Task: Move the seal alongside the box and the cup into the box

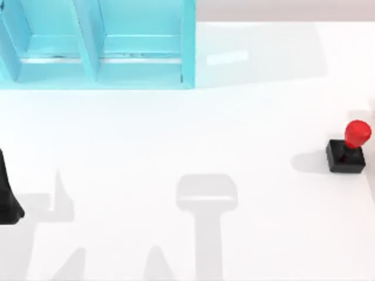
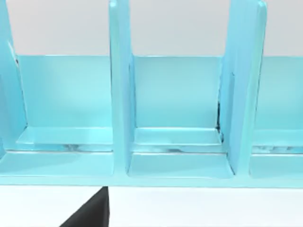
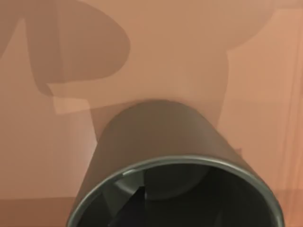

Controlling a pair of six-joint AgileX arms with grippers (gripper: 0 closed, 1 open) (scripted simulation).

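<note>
Seal [image 1: 347, 149]: upright on the white table [image 1: 193, 146] near its right edge, red knob above the black square base, well apart from the box.
Box [image 1: 99, 44]: light-blue, divided by upright walls, at the table's far left; the left wrist view faces its compartments [image 2: 177, 113] close up.
Cup [image 3: 175, 165]: olive-grey, lies right under the right wrist camera, dark mouth toward the lens.
Left arm [image 1: 7, 193]: dark part at the left edge; cannot tell its grip.
Right gripper: cannot tell whether it grips the cup.

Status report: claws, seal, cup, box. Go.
Left claw low at table's left edge. Cup close under right wrist camera, on its side to that lens. Seal upright at far right, well clear of box.
</note>
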